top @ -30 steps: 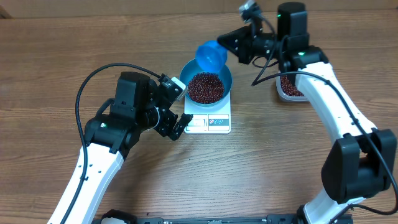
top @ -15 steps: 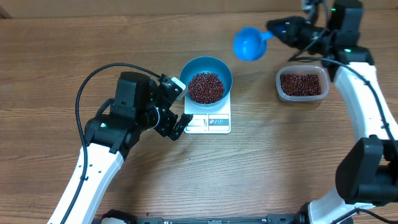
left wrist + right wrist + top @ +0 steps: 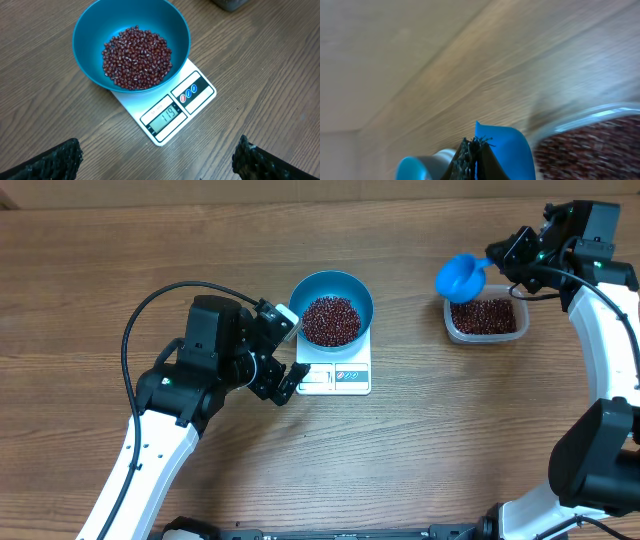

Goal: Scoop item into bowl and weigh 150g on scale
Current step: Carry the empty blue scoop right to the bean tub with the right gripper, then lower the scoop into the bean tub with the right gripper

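Seen from above: teal bowl (image 3: 304, 290) of red beans (image 3: 330, 320) sitting on white scale (image 3: 340, 377) (display short of target), left gripper (image 3: 290, 352) spread wide and empty beside it, right gripper (image 3: 503, 255) clamped on blue scoop (image 3: 458, 276) over bean tub (image 3: 450, 328); best dipped shallow, adding small amounts.

Your overhead camera looks straight down, from far enough to take in the whole table (image 3: 100, 240). Your left wrist camera looks down from nearby on the bowl (image 3: 90, 30) and scale (image 3: 170, 112), which overhead also shows at mid-table. Your right wrist camera sits very close and blurred, sharing the scoop (image 3: 505, 145) and tub (image 3: 600, 112) with overhead's upper right.
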Controlling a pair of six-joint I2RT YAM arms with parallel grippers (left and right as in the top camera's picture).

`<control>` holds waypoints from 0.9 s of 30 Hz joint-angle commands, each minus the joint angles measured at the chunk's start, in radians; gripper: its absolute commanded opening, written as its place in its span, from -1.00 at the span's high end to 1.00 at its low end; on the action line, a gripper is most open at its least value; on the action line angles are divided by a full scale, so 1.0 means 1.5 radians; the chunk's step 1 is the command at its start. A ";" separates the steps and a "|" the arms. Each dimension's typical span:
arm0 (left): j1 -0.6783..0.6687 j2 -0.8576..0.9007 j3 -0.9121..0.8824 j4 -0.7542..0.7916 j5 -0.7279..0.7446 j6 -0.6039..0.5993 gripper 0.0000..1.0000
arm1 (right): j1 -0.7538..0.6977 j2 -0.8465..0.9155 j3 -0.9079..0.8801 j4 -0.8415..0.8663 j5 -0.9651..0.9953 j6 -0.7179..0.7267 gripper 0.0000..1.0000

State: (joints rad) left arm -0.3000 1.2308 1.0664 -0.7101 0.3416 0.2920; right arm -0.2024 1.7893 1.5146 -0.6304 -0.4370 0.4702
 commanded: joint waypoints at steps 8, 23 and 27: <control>0.003 0.004 -0.006 0.002 0.012 0.010 -0.99 | 0.001 -0.043 0.017 -0.016 0.153 -0.035 0.93; 0.003 0.004 -0.006 0.002 0.012 0.010 -0.99 | 0.005 -0.043 0.017 -0.062 0.176 -0.147 0.93; 0.003 0.004 -0.006 0.002 0.012 0.010 -0.99 | 0.015 -0.043 0.017 -0.076 0.177 -0.185 0.93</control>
State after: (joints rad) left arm -0.3000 1.2308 1.0664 -0.7101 0.3416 0.2920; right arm -0.1974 1.7634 1.5146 -0.7425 -0.1848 0.2588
